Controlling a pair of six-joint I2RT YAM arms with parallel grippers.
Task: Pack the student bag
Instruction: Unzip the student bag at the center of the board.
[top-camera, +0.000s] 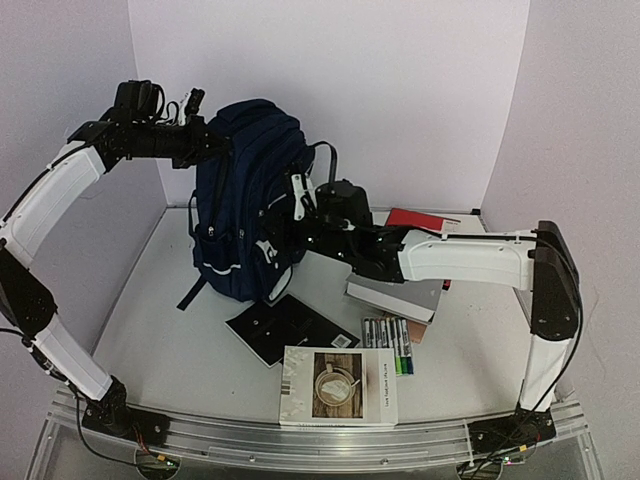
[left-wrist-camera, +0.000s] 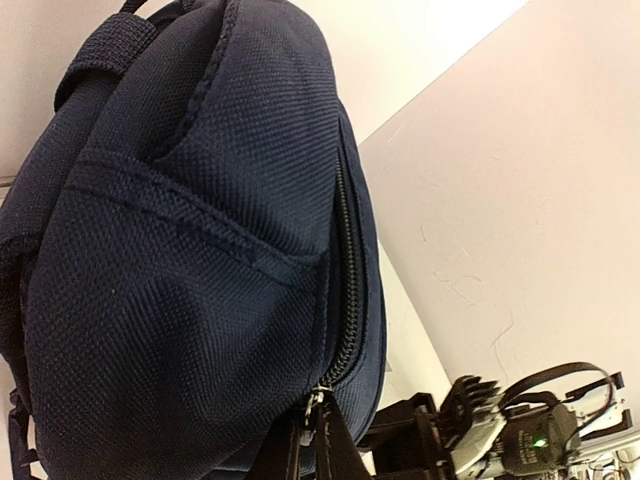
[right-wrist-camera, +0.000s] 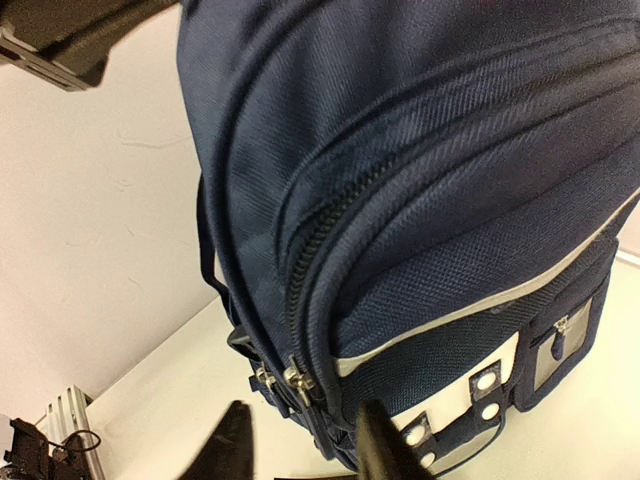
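Note:
The student bag (top-camera: 245, 195) is a navy backpack standing upright at the back left of the table. My left gripper (top-camera: 195, 112) is at the bag's top left corner. In the left wrist view the gripper (left-wrist-camera: 318, 452) looks shut on the dark pull tab of a zipper slider (left-wrist-camera: 321, 397), with the zipper (left-wrist-camera: 345, 290) closed above it. My right gripper (top-camera: 292, 212) is open at the bag's front side. In the right wrist view its fingers (right-wrist-camera: 375, 445) straddle two metal zipper sliders (right-wrist-camera: 297, 381) low on the bag (right-wrist-camera: 430, 150), without touching them.
A black notebook (top-camera: 285, 328), a white book with a coffee photo (top-camera: 340, 388) and several markers (top-camera: 388, 345) lie in front of the bag. A grey book (top-camera: 395, 297) lies under the right arm, and a red book (top-camera: 415, 219) lies behind it. White walls enclose the table.

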